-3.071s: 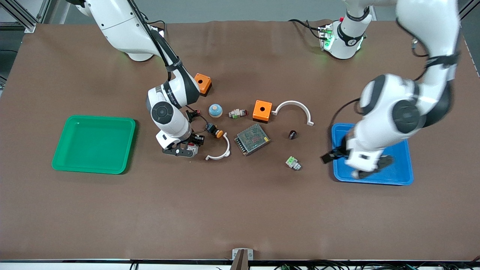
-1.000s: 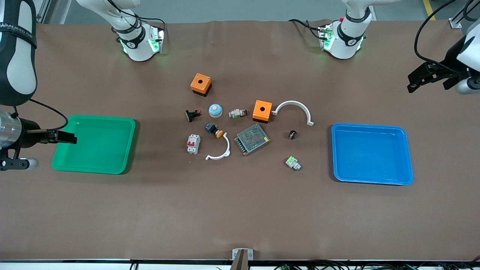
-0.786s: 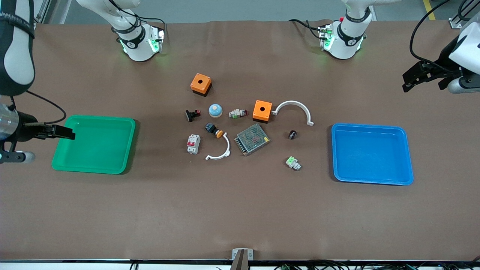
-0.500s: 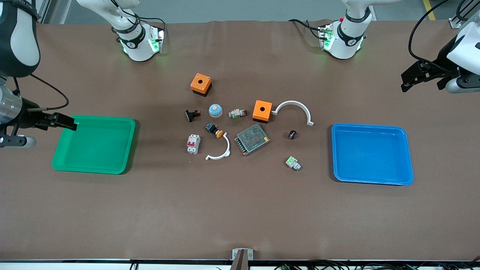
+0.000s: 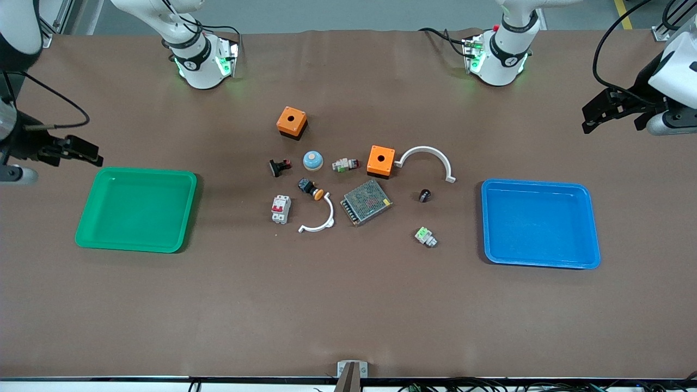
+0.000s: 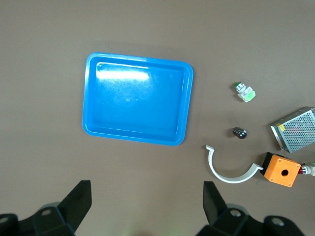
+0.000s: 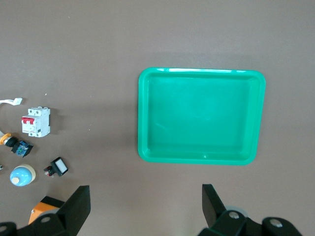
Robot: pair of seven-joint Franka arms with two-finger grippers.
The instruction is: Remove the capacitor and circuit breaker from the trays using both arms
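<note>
The right gripper (image 5: 81,152) hangs open over bare table just beside the shallow green plastic tray (image 5: 87,223), which is empty. The small white circuit breaker with red levers (image 5: 281,209) and the tiny black capacitor (image 5: 425,195) lie on the table, apart from both claws. The blue tray (image 5: 591,228) is empty too. I think the task is done; both arms should only retreat high. The left gripper (image 5: 593,117) is open, raised beside the blue tray.

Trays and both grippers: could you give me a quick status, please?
Left gripper and right gripper open, empty, at table ends. Green tray and blue tray empty. Breaker and capacitor on table.
</note>
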